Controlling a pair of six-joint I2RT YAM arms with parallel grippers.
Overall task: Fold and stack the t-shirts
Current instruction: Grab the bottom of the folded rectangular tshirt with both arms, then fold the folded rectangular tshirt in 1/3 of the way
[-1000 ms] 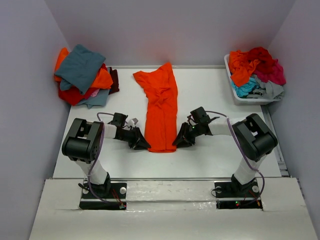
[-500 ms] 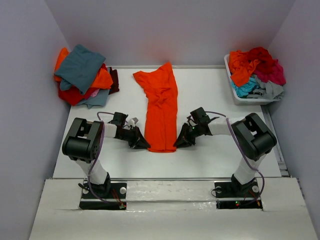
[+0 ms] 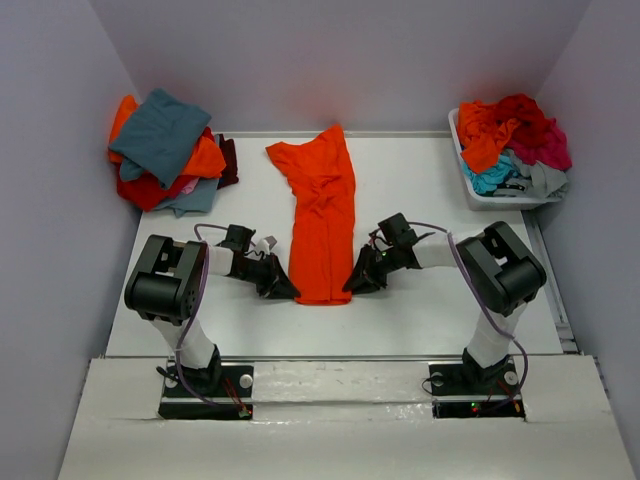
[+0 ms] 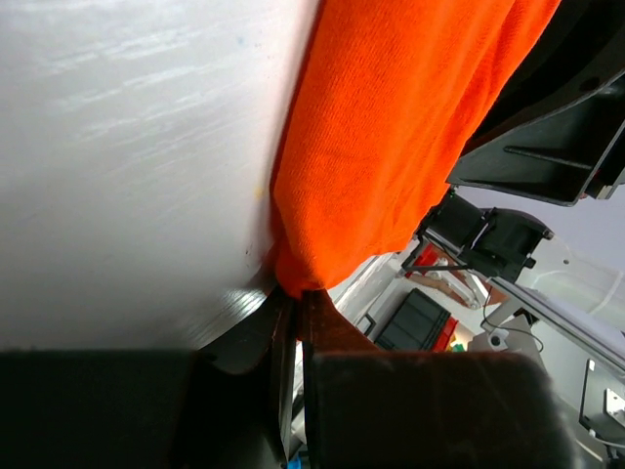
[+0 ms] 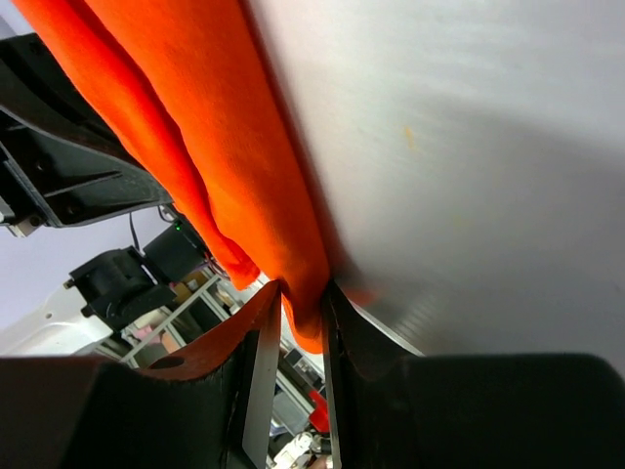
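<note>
Centre of table: orange t-shirt lay lengthwise, folded into 1 long narrow strip running from the far edge toward the arms. Both arms were crouched low, elbows out, forearms angled inward to the strip's 2 near corners. The left gripper was nipped tight on the left corner, cloth caught in the jaws. The right gripper was still part open around the right corner. Far left sat a folded stack. Far right, a white bin held loose shirts.
</note>
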